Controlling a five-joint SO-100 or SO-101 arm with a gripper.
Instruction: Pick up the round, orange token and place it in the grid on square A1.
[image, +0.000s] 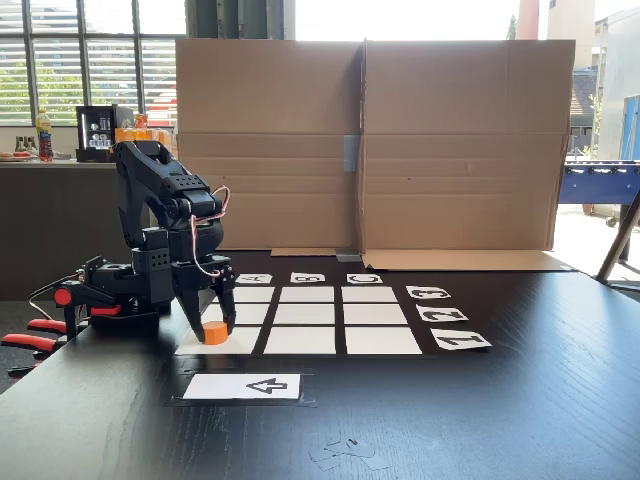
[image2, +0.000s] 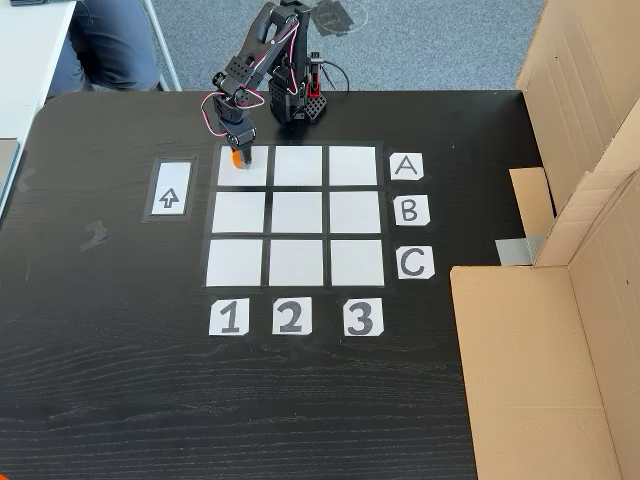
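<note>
Arrow card (image: 243, 386) nearest | gripper (image: 214, 328) opening around token (image: 215, 333) | over square A1 (image2: 243, 168) of grid (image2: 296, 264)

A black wood-grain table (image: 520, 400) is seen under bright daylight. Large cardboard panels (image: 370, 140) are stood along its edge — on the far side from the jaws in a fixed view, and off to their right in another fixed view (image2: 590, 200). Windows with blinds (image: 90, 60) are shown behind, with a dark counter (image: 50, 210) below them. Grey carpet (image2: 430, 40) is laid beyond the table — a seated person's legs (image2: 105, 40) are visible there.
</note>
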